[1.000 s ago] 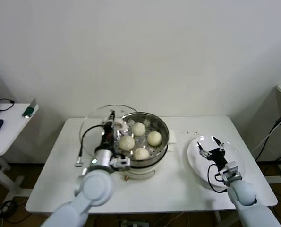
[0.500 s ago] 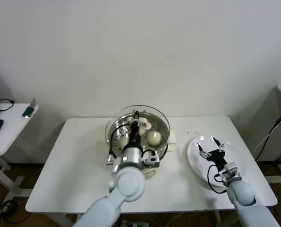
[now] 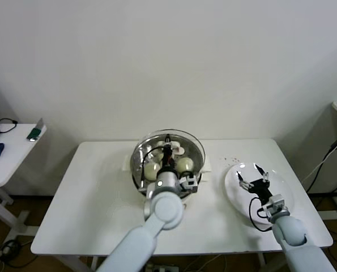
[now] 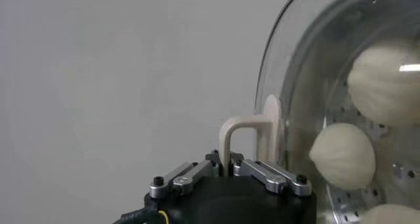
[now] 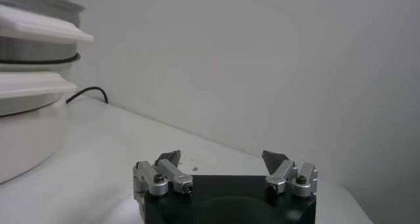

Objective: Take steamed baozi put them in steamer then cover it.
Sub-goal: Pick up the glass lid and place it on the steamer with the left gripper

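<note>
Now, left hand: clamped on the handle of the glass lid, over the steamer.
Baozi: inside the steamer, under the lid.
Right hand: fingers spread, hovering over the white plate.
Steamer: mid-table.

white wall, white table, side desk

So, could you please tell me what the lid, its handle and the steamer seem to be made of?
The lid looks like clear glass: the steamed baozi show through it. Its handle, gripped by the left pincer, seems matte cream plastic. The steamer looks like polished steel, shiny and reflective. The right pincer hangs open over the white plate.
</note>
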Motion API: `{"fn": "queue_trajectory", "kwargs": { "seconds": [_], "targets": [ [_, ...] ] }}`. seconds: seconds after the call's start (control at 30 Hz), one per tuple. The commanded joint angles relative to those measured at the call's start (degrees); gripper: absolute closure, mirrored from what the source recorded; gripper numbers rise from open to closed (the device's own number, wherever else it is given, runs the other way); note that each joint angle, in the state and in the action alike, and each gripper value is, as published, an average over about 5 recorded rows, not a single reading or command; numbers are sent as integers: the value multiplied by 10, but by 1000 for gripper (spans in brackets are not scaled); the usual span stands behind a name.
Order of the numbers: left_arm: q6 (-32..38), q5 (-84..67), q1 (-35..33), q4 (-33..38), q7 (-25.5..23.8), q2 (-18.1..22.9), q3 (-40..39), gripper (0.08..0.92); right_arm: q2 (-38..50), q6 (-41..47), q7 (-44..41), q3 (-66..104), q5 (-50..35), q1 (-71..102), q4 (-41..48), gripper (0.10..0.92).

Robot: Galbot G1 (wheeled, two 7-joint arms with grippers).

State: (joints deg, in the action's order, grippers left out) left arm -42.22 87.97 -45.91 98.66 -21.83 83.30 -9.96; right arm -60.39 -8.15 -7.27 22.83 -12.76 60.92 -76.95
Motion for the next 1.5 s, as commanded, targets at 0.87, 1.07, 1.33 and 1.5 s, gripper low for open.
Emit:
{"fn": "queue_trajectory", "kwargs": {
  "seconds": [0.87,1.07,1.33,1.5],
  "targets": [
    [-28,-8,-6,-38,10,12,16,848,-7,-3,-2,-2,11,-13,11,203],
    [-28,-13,-12,-38,18,12,17,848,-8,-3,-3,0,12,-18,14,203],
    [-28,-15,-10,-41,37,11,16,848,-9,-4,-3,-1,13,-20,13,203],
    [-28,-17,-13,-43,49,10,15,848,-11,-4,-4,-1,16,-19,13,203]
  ]
}}
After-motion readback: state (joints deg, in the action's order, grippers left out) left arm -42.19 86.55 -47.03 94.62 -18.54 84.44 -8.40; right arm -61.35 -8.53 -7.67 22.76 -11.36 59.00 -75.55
